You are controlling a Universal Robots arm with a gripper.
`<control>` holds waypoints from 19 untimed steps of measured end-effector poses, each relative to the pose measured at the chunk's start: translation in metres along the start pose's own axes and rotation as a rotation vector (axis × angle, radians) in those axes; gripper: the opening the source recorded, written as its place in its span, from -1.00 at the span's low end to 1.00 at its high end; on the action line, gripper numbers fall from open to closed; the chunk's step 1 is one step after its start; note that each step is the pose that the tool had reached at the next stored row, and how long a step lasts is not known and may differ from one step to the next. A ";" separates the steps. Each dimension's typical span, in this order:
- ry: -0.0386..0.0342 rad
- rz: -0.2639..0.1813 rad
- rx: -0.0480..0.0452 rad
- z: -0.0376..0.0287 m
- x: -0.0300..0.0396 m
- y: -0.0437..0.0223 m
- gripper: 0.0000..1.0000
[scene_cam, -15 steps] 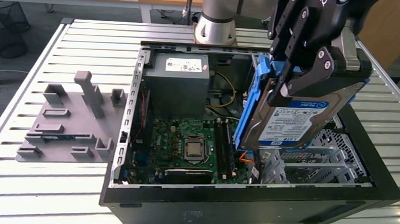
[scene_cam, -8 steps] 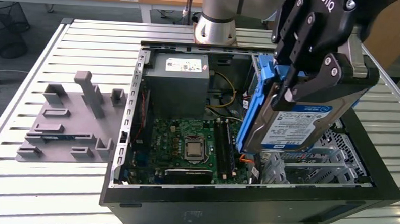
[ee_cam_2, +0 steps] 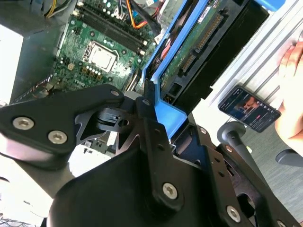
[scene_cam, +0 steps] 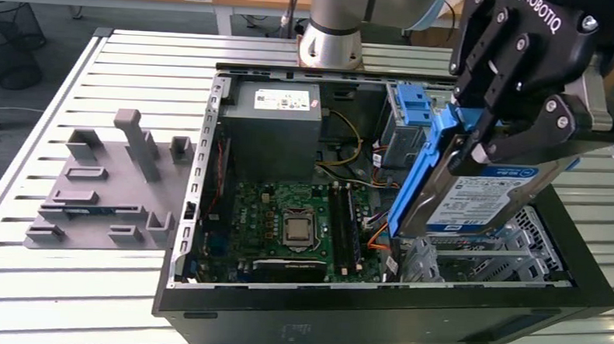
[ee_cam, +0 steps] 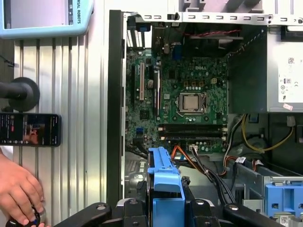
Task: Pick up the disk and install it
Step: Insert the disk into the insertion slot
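Gripper [scene_cam: 524, 139] is closed onto the disk [scene_cam: 484, 197], clamped at its upper end. The disk hangs on edge, tilted, in the right half of the exterior view, above the silver drive cage [scene_cam: 490, 254] at the lower right of the open computer case [scene_cam: 384, 315], not seated yet. Handling call: rigid metal block, probably heavy for its size, with smooth faces, so slip risk. It's shock-sensitive, and the second wrist view shows a bare circuit board [ee_cam_2: 196, 45] and connector edge on one face, so keep pads off those. Best hold looks like the sides along the blue carrier frame [scene_cam: 421, 173], though that's plastic and may flex. Labels: blue-and-white sticker on the disk face, white sticker on the grey power-supply box [scene_cam: 273, 120], lettering on the gripper body. Leaving all print unread.
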State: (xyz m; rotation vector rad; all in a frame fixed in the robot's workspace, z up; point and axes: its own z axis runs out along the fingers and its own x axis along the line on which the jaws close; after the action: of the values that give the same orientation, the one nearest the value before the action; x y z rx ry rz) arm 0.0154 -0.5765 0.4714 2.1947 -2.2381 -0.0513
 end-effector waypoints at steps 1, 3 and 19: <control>-0.0001 0.000 0.0000 0.0013 0.0000 -0.0023 -0.26; -0.0002 0.000 0.0000 0.0036 0.0000 -0.0057 -0.26; -0.0001 0.000 0.0000 0.0046 0.0000 -0.0082 -0.26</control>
State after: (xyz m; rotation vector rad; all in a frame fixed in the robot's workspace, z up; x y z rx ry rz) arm 0.0235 -0.5765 0.4665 2.1949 -2.2381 -0.0515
